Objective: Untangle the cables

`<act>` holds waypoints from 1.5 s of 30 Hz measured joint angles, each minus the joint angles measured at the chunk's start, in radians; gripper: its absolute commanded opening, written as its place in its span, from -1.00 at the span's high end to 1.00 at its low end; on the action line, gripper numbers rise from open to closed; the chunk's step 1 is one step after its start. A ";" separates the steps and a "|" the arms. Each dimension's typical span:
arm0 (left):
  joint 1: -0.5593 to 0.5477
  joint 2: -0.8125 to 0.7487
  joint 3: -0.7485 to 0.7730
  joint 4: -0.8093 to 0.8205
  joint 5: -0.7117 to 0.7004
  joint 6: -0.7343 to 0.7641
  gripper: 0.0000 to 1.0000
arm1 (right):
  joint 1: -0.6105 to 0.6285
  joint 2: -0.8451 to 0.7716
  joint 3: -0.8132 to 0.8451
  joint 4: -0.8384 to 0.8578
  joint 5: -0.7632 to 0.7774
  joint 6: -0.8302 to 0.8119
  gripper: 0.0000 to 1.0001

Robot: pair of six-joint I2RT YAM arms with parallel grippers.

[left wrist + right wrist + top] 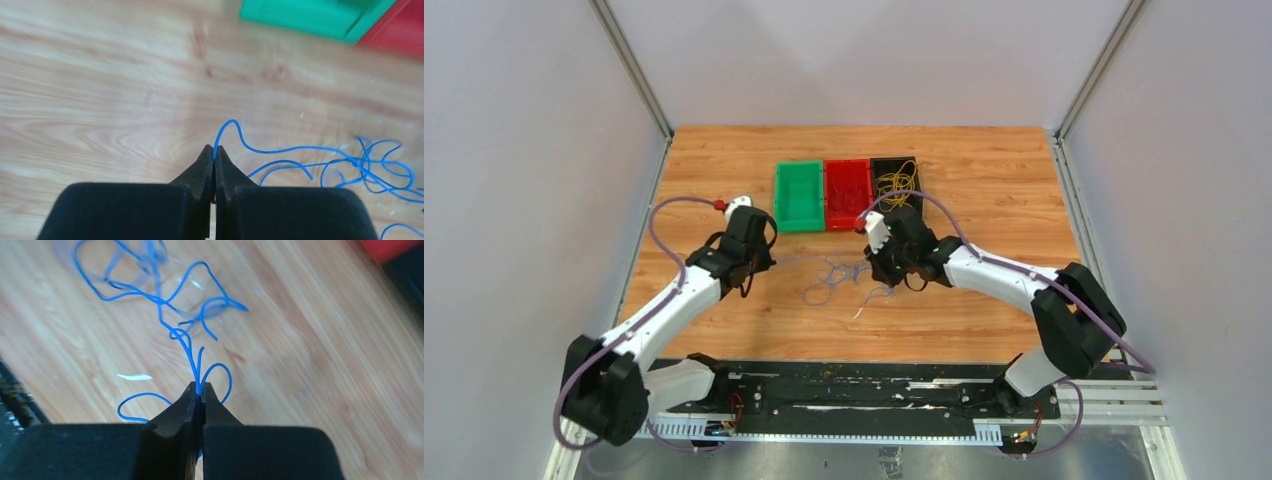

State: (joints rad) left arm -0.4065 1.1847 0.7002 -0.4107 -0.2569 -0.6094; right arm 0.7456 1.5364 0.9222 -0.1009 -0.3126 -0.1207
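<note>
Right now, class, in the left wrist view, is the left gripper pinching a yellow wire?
No, the left gripper is shut on a blue wire.

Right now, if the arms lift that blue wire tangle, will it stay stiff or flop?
Probably floppy: the blue wires lie in loose curls. Likely very light, being hair-thin. They may cinch tighter, since the left gripper and right gripper each pinch a strand.

Cables [830,274] on table [984,170], before bins [846,163]

Robotics lab cell, white walls [524,150], wood tabletop [994,180] (black mounting plate [854,385] at edge)
</note>
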 measured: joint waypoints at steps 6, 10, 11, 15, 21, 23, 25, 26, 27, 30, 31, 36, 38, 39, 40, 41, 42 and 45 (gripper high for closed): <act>0.010 -0.192 0.135 -0.122 -0.257 -0.004 1.00 | -0.093 -0.092 -0.072 -0.094 0.195 0.081 1.00; 0.028 -0.257 0.169 -0.188 -0.359 -0.003 1.00 | -0.135 -0.139 -0.116 -0.134 0.272 0.124 1.00; 0.033 -0.269 0.178 -0.207 -0.384 -0.003 1.00 | -0.146 -0.145 -0.121 -0.143 0.289 0.134 1.00; 0.048 -0.300 0.221 -0.269 -0.466 0.005 1.00 | -0.210 -0.158 -0.130 -0.177 0.346 0.175 1.00; 0.061 -0.351 0.306 -0.328 -0.562 0.031 1.00 | -0.332 -0.182 -0.136 -0.245 0.435 0.236 0.95; 0.064 -0.365 0.346 -0.343 -0.590 0.044 1.00 | -0.367 -0.189 -0.138 -0.262 0.445 0.257 0.92; 0.064 -0.378 0.387 -0.348 -0.613 0.059 1.00 | -0.394 -0.194 -0.144 -0.276 0.460 0.277 0.90; 0.064 -0.385 0.406 -0.348 -0.621 0.066 1.00 | -0.401 -0.195 -0.146 -0.283 0.468 0.285 0.91; 0.064 -0.388 0.419 -0.348 -0.626 0.072 1.00 | -0.404 -0.195 -0.147 -0.291 0.476 0.289 0.91; 0.065 -0.396 0.469 -0.354 -0.630 0.104 1.00 | -0.406 -0.196 -0.146 -0.303 0.483 0.292 0.91; 0.065 -0.397 0.483 -0.354 -0.627 0.113 1.00 | -0.406 -0.198 -0.147 -0.304 0.482 0.292 0.91; 0.065 -0.404 0.525 -0.317 -0.492 0.168 1.00 | -0.406 -0.221 -0.152 -0.301 0.470 0.291 0.91; 0.065 -0.404 0.525 -0.292 -0.417 0.184 1.00 | -0.406 -0.237 -0.156 -0.296 0.467 0.289 0.91; 0.065 -0.402 0.525 -0.274 -0.367 0.192 1.00 | -0.406 -0.245 -0.158 -0.293 0.463 0.288 0.91; 0.065 -0.398 0.525 -0.253 -0.323 0.197 1.00 | -0.406 -0.249 -0.161 -0.289 0.459 0.286 0.91; 0.065 -0.393 0.525 -0.232 -0.283 0.203 1.00 | -0.406 -0.255 -0.164 -0.285 0.452 0.285 0.91; 0.065 -0.385 0.526 -0.209 -0.243 0.208 1.00 | -0.406 -0.260 -0.167 -0.284 0.448 0.284 0.91; 0.065 -0.335 0.552 -0.160 -0.153 0.220 1.00 | -0.406 -0.267 -0.172 -0.279 0.436 0.281 0.91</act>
State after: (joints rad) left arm -0.3416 0.8501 1.2518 -0.5709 -0.4103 -0.3889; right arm 0.3401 1.2690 0.7498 -0.3798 0.1230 0.1600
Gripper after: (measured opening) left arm 0.011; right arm 0.052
